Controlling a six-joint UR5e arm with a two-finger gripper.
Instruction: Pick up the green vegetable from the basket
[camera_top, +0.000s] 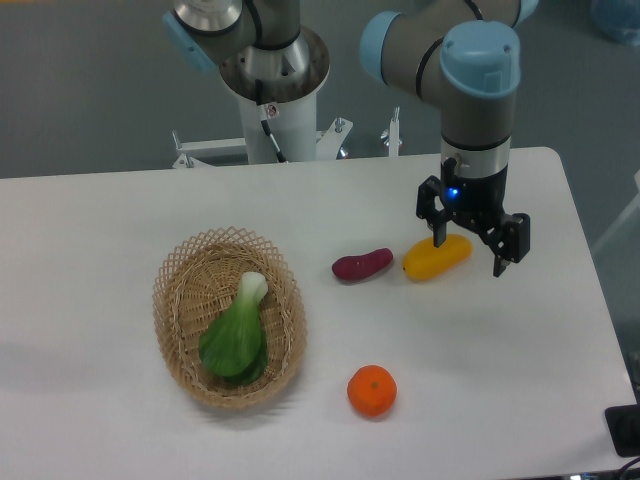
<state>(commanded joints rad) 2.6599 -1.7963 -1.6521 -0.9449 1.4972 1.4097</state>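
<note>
The green vegetable lies inside the tan wicker basket at the left of the table, its pale stem pointing up and away, its leaves toward the front. My gripper is far to the right of the basket, over the right end of a yellow mango-shaped fruit. Its fingers are spread apart and hold nothing.
A purple sweet-potato-shaped piece lies just left of the yellow fruit. An orange sits near the front, right of the basket. The arm's white base stands behind the table's far edge.
</note>
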